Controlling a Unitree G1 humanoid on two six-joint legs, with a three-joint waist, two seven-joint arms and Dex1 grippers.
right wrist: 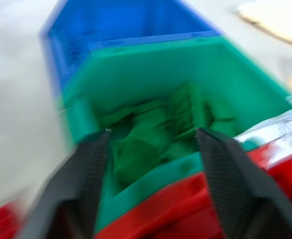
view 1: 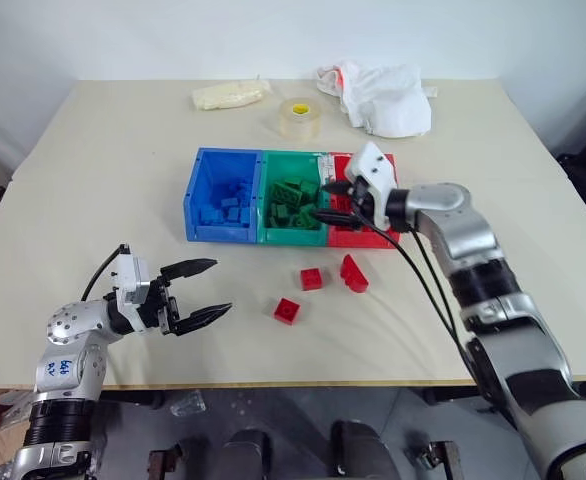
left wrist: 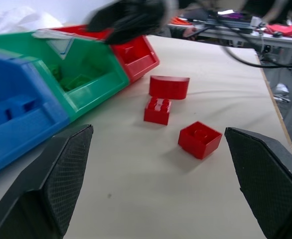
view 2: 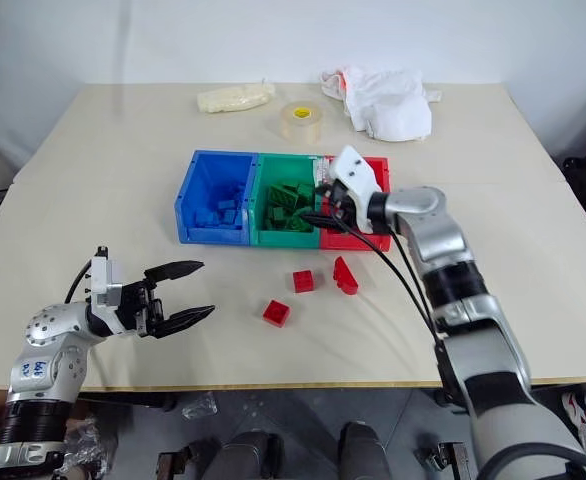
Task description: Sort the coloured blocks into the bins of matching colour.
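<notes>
My desk is a smooth cream slab against a plain pale wall. At its far edge lie a crumpled white cloth, a clear tape roll with a yellow core and a pale lumpy bag.

In the middle stand the three joined bins, hard glossy plastic boxes with open tops: the blue bin on the left, the green bin in the centre, the red bin on the right. Blue blocks lie in the blue one and a heap of green blocks in the green one.

Three red blocks lie loose on the desk near the bins: a studded square brick, a wedge with a rounded back just right of it, and another square brick nearer me.

My right end effector hovers over the seam between the green and red bins, its black textured fingers spread apart with nothing between them; its wrist view looks down into the green heap.

My left end effector hangs wide and empty above the desk's near left part. Its wrist view shows the studs on the loose red bricks and, beyond the desk's right edge, cables and clutter.
</notes>
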